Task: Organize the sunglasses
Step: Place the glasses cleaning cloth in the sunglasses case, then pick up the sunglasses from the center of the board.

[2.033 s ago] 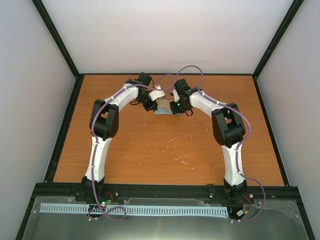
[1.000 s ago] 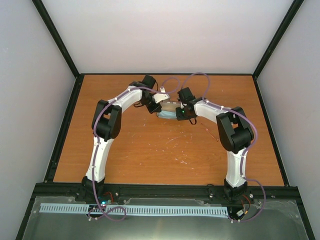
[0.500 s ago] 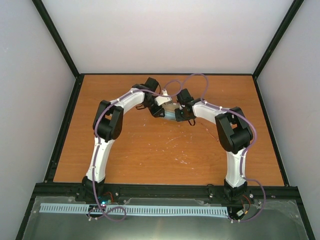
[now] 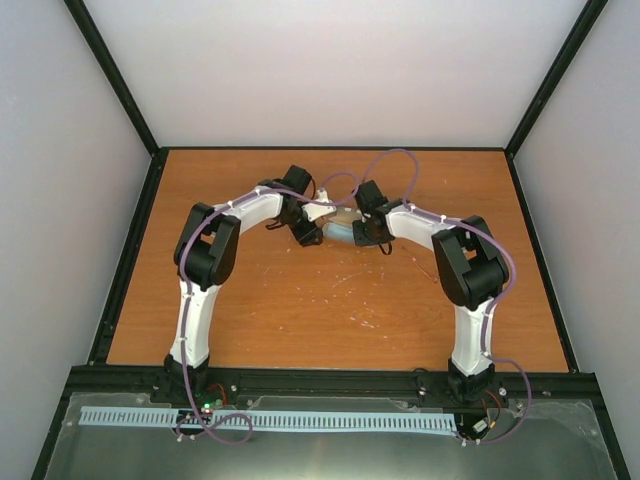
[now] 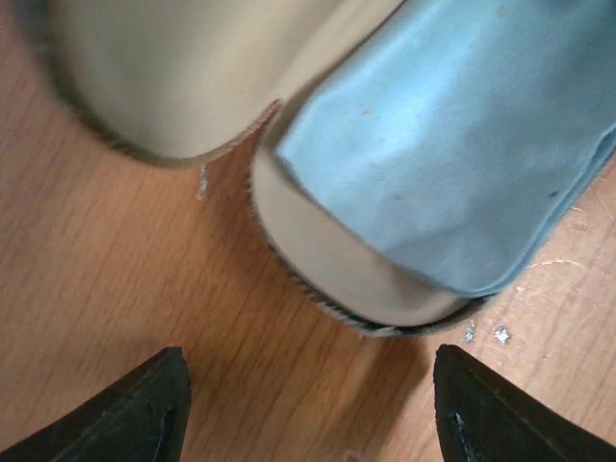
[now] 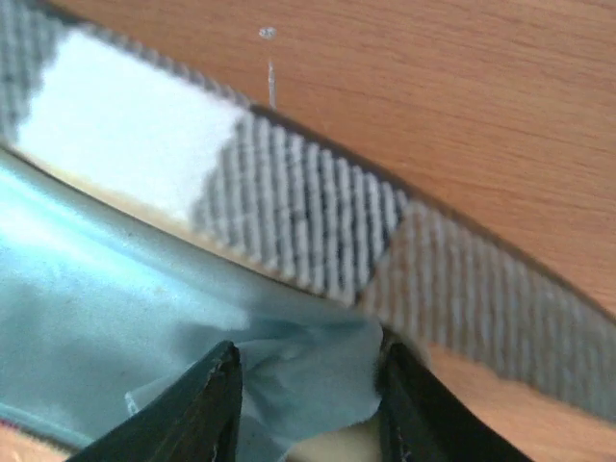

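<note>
The brown case with grey stripes point(image 4: 342, 219) lies open at the table's back middle, and the pale blue cloth point(image 4: 338, 234) is draped over its beige lining point(image 5: 337, 265). My left gripper point(image 4: 308, 231) is just left of the case. In its wrist view the left gripper point(image 5: 308, 414) stands open over bare wood, short of the case's rim. My right gripper point(image 4: 367, 233) is at the case's right end. It point(image 6: 308, 409) is open, and a crumpled corner of the cloth point(image 6: 308, 371) sits loose between its fingers. The case's striped outer side point(image 6: 318, 221) runs behind. The sunglasses are hidden.
The wooden table point(image 4: 330, 300) is bounded by a black frame, with grey walls at the back and sides. Both arm bases stand at the near edge. A purple cable point(image 4: 385, 160) loops above the grippers.
Both grippers came down to the case and their jaws have parted. The left gripper has drawn back a little to the left. The cloth now lies on the case.
</note>
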### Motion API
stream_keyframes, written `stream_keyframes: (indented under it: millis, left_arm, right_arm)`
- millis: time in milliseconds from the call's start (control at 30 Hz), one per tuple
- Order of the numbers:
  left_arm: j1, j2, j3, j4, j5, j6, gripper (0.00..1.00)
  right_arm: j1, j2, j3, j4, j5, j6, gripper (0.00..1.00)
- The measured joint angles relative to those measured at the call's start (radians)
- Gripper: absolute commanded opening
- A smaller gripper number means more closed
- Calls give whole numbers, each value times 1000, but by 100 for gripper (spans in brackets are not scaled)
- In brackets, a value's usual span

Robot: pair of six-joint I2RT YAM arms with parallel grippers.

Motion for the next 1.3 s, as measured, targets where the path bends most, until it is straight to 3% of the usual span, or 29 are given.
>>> stream_keyframes:
  millis: [300, 533, 667, 867, 1033, 1300]
  left_arm:
    - [-8, -16, -46, 76, -16, -12, 66]
    - [-6, -41, -79, 101, -25, -31, 45]
    - [11, -84, -84, 116, -22, -56, 42]
    - [56, -151, -48, 132, -8, -94, 42]
    - [90, -173, -40, 141, 3, -124, 42]
    - [111, -173, -40, 141, 12, -151, 42]
  right_arm:
    - [-3, -160, -34, -27, 52, 26, 44]
    - [-7, -250, -83, -36, 103, 76, 42]
    - [-33, -299, -121, -65, 131, 127, 41]
    - [-196, -420, -163, -167, 166, 259, 42]
    - [-375, -494, -199, -282, 174, 349, 24]
    - [-541, -477, -312, -359, 80, 396, 28]
